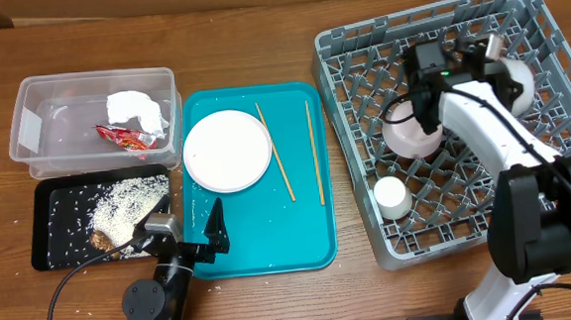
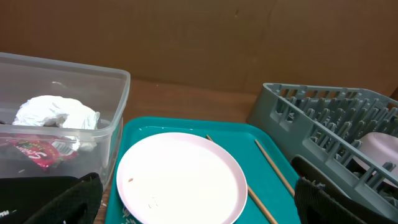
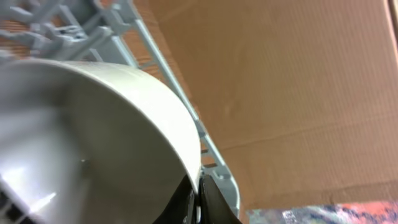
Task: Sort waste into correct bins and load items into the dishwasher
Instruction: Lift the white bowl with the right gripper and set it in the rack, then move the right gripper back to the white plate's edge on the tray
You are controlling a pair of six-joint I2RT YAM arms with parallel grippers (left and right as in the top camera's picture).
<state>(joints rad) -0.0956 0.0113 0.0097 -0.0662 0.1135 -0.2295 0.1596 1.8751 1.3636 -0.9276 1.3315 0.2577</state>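
Observation:
My right gripper (image 1: 503,62) is shut on the rim of a pale bowl (image 1: 521,84) over the far right of the grey dish rack (image 1: 553,154). The right wrist view shows the jaws (image 3: 198,186) pinching that bowl (image 3: 93,137). A second bowl (image 1: 410,134) and a white cup (image 1: 392,196) sit in the rack. The white plate (image 1: 227,151) and two chopsticks (image 1: 274,151) lie on the teal tray (image 1: 300,229). My left gripper (image 1: 186,236) is open and empty at the tray's near left edge, with the plate (image 2: 180,177) just ahead.
The clear tub (image 1: 39,106) holds the white napkin (image 1: 135,110) and red wrapper (image 1: 125,137). The black tray (image 1: 57,243) holds rice and brown scraps (image 1: 129,204). In the left wrist view the tub (image 2: 118,112) is on the left and the rack (image 2: 323,118) on the right.

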